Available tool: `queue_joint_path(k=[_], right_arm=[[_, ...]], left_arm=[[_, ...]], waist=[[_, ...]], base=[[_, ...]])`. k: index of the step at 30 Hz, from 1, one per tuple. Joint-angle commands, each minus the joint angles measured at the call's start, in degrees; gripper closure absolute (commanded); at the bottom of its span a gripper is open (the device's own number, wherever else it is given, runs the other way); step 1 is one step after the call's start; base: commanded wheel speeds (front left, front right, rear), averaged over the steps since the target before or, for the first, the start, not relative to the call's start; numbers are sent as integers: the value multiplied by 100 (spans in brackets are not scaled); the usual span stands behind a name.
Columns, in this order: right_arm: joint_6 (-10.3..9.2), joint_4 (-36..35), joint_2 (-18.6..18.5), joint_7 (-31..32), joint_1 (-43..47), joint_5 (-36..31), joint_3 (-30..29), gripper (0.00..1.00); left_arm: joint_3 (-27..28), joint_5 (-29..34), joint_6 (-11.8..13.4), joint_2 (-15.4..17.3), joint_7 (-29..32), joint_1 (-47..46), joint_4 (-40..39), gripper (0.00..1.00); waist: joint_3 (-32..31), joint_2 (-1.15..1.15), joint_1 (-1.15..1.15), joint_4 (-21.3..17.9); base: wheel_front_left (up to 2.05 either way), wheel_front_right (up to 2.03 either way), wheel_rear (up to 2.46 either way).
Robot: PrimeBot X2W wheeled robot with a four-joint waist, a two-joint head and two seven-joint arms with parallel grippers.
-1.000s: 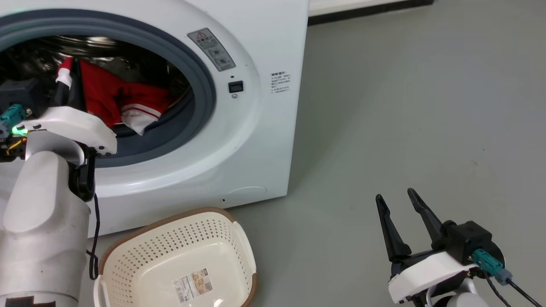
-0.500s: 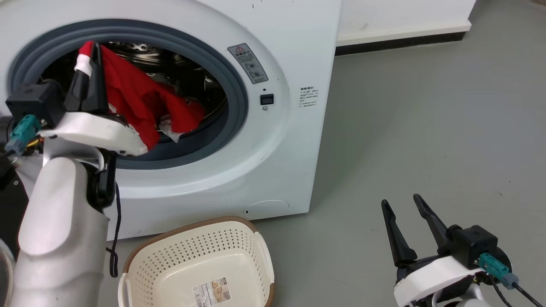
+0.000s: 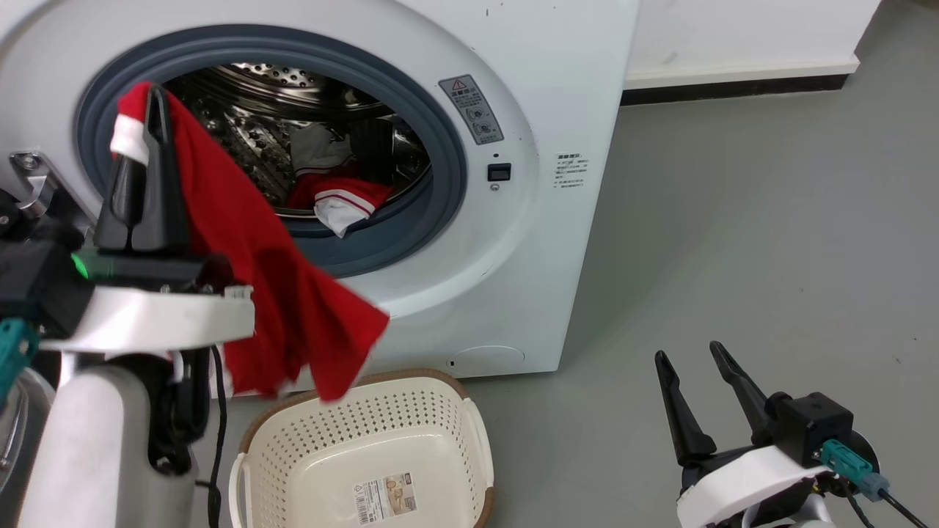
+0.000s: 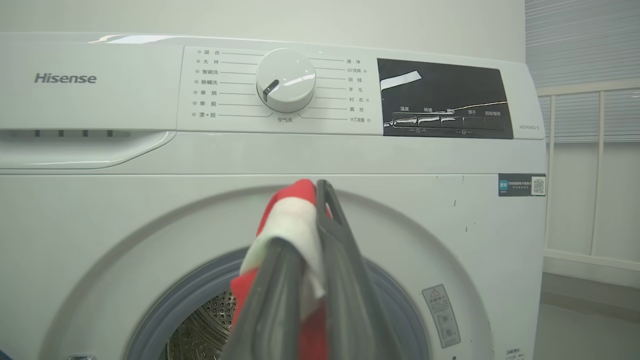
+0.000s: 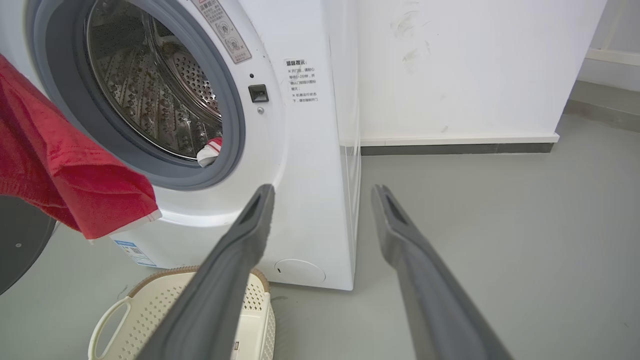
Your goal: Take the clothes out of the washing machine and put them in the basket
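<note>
Red garment [image 3: 286, 293] pinched in left gripper [image 3: 152, 99], basket [image 3: 330, 440] on floor [image 3: 733, 220]

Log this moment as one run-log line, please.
left gripper: shut on red garment, outside washing machine | right gripper: open | basket: empty | drum: clothes inside

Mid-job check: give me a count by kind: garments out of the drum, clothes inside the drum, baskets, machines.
Held red garment, in the left gripper: 1
Red-and-white heap in the drum: 1, pieces indistinct
Laundry basket: 1
White washing machine: 1
Total: 4
</note>
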Motion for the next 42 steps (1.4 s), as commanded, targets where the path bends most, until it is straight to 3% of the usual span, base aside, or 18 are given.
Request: queue_joint_path(k=[1, 5, 9, 19, 33, 42], right_arm=[[-2, -15, -8, 5, 1, -7, 2, 0], [-2, -45, -8, 42, -36, -15, 25, 0], [-2, -79, -8, 63, -86, -31, 67, 0], [-2, -184, -7, 73, -267, -90, 177, 0], [-2, -433, -7, -6, -791, -187, 307, 0], [-2, -644, -6, -127, -1094, -181, 256, 0]], left_arm=[[4, 8, 18, -12, 12, 119, -43, 100], [-86, -60, 137, -125, 187, 634, -471, 100], [-167, -180, 224, -276, 250, 1178, -373, 100], [-391, -544, 74, -716, -185, 1808, 1330, 100], [-394, -706, -514, -869, -699, 183, 5069, 100], [-271, -608, -650, -891, -747, -1175, 6583, 100]], waist=[[2, 0, 1, 19], [43, 0, 1, 93], [129, 0, 1, 127], [607, 0, 1, 63], [2002, 0, 1, -273], [3078, 0, 1, -477]], base=[[0, 0, 0], [0, 0, 0], [0, 0, 0], [0, 0, 0], [0, 0, 0], [0, 0, 0]])
